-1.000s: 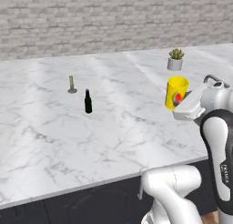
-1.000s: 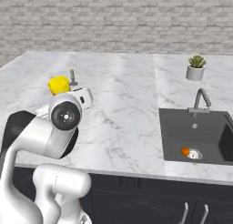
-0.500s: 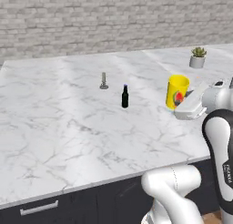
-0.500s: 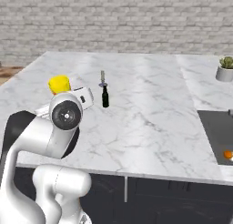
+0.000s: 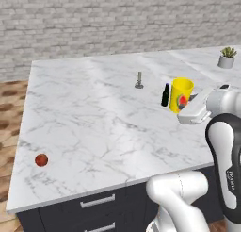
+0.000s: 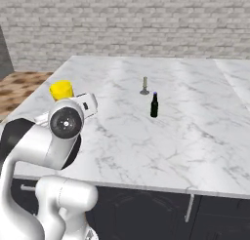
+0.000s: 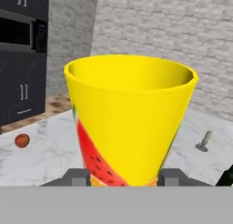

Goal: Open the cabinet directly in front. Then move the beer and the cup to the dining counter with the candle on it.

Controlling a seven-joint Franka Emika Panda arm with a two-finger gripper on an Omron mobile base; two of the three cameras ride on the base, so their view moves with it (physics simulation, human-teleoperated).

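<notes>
The whole scene has slid right across both base cameras over the last second, so that's the base driving along the island, not the things moving: the end effector (image 7: 124, 176) is clamped on the yellow cup (image 5: 181, 95), carried upright above the near right part of the worktop (image 5: 94, 113). The beer (image 6: 154, 105) already stands near the candle (image 6: 144, 86), so I'd say only the cup's set-down is left. There's loads of bare marble, with a small red ball (image 5: 41, 160) near the left front edge, well clear.
</notes>
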